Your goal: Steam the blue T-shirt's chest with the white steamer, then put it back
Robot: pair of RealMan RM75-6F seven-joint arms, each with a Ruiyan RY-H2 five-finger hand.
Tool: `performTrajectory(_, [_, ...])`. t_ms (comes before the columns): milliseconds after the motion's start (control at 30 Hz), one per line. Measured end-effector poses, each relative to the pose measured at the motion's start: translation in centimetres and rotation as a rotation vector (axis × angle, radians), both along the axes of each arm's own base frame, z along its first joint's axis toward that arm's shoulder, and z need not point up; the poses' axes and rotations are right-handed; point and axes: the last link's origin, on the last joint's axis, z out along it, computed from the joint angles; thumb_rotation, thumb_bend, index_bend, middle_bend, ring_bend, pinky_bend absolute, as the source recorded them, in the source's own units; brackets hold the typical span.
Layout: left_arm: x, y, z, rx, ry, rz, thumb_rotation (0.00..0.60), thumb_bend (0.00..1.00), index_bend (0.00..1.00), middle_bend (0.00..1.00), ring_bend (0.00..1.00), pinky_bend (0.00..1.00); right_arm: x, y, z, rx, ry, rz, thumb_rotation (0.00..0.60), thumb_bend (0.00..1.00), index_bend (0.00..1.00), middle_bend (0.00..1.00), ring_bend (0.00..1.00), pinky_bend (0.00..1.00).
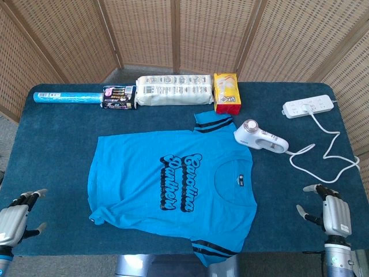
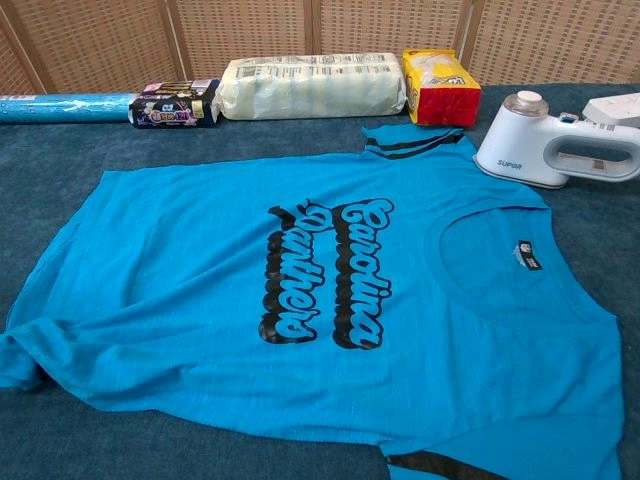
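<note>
On my desk (image 1: 57,133): one blue T-shirt (image 1: 150,179), one white steamer (image 1: 260,138), one power strip (image 1: 308,106), one blue roll (image 1: 66,98), three packaged goods: dark pack (image 1: 119,97), white pack (image 1: 173,90), yellow pack (image 1: 226,92).

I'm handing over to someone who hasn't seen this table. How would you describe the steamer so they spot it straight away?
Start at the blue T-shirt spread across the dark blue table. Just off its upper sleeve, on the robot's right side, lies the white steamer, its cord running to a white power strip. Unlike the packaged goods along the back edge, it is a smooth white appliance with a loop handle.
</note>
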Motion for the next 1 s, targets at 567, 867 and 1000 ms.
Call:
performTrajectory(567, [0.2,0.1,0.6,0.011,0.017,-0.018,0.600,0.22,0.16,0.27,0.16,0.26,0.5,-0.7,0.6,-0.025,-0.004,0.037,0.600,0.26,0.33,0.38,0.37,0.30])
performTrajectory(867, [0.5,0.5,0.5,0.000,0.024,-0.034,0.600,0.22,0.16,0.27,0.16,0.26,2.5,-4.3,0.9,-0.042,0.002,0.122,0.600,0.26,0.30,0.38,0.37,0.35])
performTrajectory(1000, [0.6,0.7,0.4,-0.011,0.030,-0.040,0.600,0.22,0.16,0.27,0.16,0.26,3.3,-5.9,0.5,-0.029,0.004,0.143,0.600,0.26,0.30,0.38,0.37,0.35])
